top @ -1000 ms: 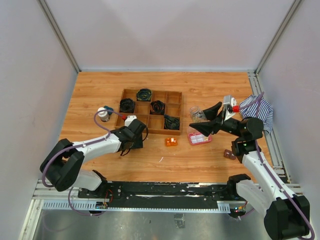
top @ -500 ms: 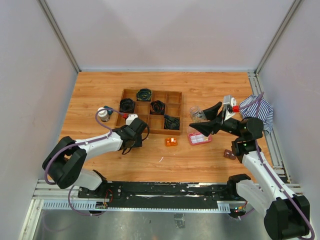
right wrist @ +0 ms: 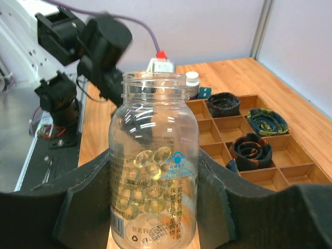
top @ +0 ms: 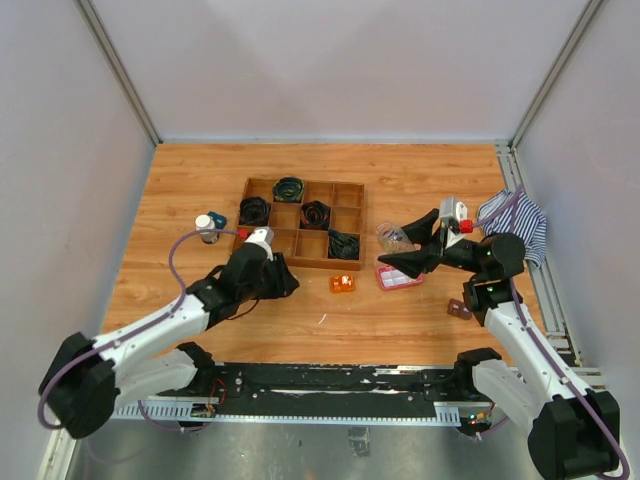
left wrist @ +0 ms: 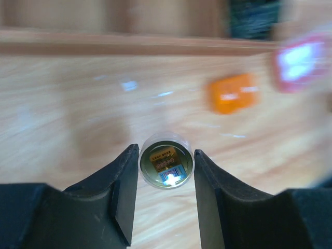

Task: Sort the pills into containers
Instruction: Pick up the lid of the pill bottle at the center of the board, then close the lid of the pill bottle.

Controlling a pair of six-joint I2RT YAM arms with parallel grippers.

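Observation:
My right gripper (top: 392, 248) (right wrist: 154, 155) is shut on a clear open-topped bottle (right wrist: 153, 155) (top: 390, 236) holding several yellow gel pills (right wrist: 150, 161), held above the pink box (top: 400, 278). My left gripper (top: 275, 277) (left wrist: 166, 167) has its jaws against both sides of a small round clear-rimmed container (left wrist: 166, 166). I see it end-on, dark inside with a gold and blue label, just above the table. A dark bottle with a white cap (top: 207, 226) (right wrist: 192, 79) stands left of the wooden tray.
The wooden tray (top: 362, 225) with black coils sits mid-table. An orange block (top: 342, 283) (left wrist: 232, 92) lies in front of it, beside the pink box (left wrist: 301, 62). A striped cloth (top: 515, 220) lies at the right edge and a small brown piece (top: 459, 310) near the right arm.
The left jaws have narrowed onto the round container and the left arm's elbow has swung toward the near left. The right gripper with the bottle has barely moved.

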